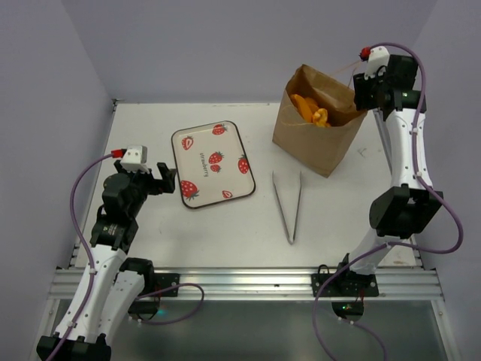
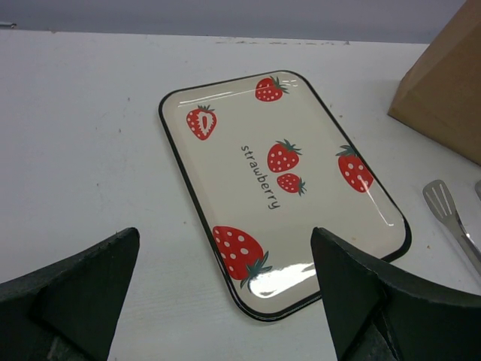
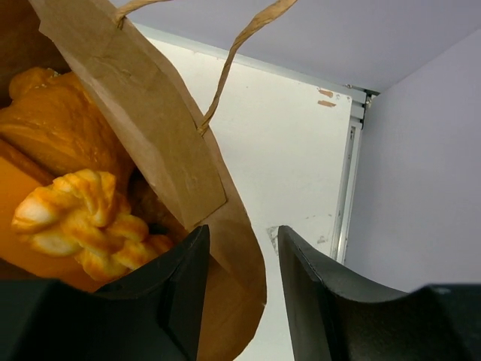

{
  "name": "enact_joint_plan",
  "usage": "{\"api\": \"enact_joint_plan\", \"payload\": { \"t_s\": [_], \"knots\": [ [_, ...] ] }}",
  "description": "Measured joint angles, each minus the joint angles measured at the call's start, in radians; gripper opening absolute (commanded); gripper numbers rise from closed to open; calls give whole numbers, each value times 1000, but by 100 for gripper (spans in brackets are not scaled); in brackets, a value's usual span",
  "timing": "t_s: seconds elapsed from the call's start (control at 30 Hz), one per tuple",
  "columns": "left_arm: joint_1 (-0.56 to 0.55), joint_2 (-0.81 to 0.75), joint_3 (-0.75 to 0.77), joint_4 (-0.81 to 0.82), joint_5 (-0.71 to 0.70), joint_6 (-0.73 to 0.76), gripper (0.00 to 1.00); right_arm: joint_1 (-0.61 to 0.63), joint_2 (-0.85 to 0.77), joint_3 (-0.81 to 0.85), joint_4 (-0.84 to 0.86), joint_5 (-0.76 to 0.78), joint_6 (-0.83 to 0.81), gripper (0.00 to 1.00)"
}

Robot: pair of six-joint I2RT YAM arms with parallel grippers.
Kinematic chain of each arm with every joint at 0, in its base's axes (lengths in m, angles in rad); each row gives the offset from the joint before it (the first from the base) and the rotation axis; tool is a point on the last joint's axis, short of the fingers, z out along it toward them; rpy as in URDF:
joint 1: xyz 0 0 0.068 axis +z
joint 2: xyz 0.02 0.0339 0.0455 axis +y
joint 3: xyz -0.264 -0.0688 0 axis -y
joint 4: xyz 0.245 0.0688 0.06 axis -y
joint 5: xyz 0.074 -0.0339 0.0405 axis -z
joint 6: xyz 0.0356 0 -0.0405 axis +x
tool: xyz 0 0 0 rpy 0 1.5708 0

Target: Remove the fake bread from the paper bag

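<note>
The brown paper bag (image 1: 316, 139) stands upright at the back right of the table, its mouth open. Glossy orange fake bread (image 1: 310, 111) fills it. In the right wrist view a braided loaf (image 3: 83, 218) lies in front of a croissant (image 3: 60, 120) inside the bag (image 3: 150, 128). My right gripper (image 1: 359, 94) hangs over the bag's right rim. Its jaws (image 3: 242, 233) straddle the paper wall, one finger inside and one outside, with a gap left on the outer side. My left gripper (image 1: 167, 180) stays wide open and empty, raised beside the tray's left edge.
A white strawberry tray (image 1: 174, 143) lies left of centre, also seen in the left wrist view (image 2: 233, 180). Silver tongs (image 1: 289, 207) lie between tray and bag, both tips showing (image 2: 447, 207). The bag's twisted handle (image 3: 233, 56) loops upward. Purple walls enclose the table.
</note>
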Motion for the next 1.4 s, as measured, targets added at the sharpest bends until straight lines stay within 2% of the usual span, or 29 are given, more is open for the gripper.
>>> {"api": "enact_joint_plan", "payload": {
  "t_s": [0.33, 0.5, 0.73, 0.83, 0.9, 0.97, 1.27, 1.4],
  "knots": [
    [0, -4, 0, 0, 3, 0, 100, 0, 15, 63, -117, 3, -6, 41],
    [-1, -5, 0, 0, 4, 0, 100, 0, 66, 139, -168, 3, -5, 35],
    [-1, -6, 0, 0, 6, 0, 100, 0, 162, 247, -261, 4, 7, 32],
    [-1, -7, 0, 0, 6, 1, 100, 0, 171, 248, -277, 5, 10, 19],
    [-1, -6, 0, 0, 6, 1, 100, 0, 171, 248, -279, 4, 11, 4],
    [-1, -6, 0, 0, 7, 2, 100, 0, 171, 248, -280, 2, 13, 0],
    [-5, -6, 0, 0, 7, 2, 100, 0, 121, 219, -245, -41, 47, 0],
    [-5, -6, 0, 0, 8, 2, 100, 2, 107, 257, -220, -43, 63, 0]
  ]
}}
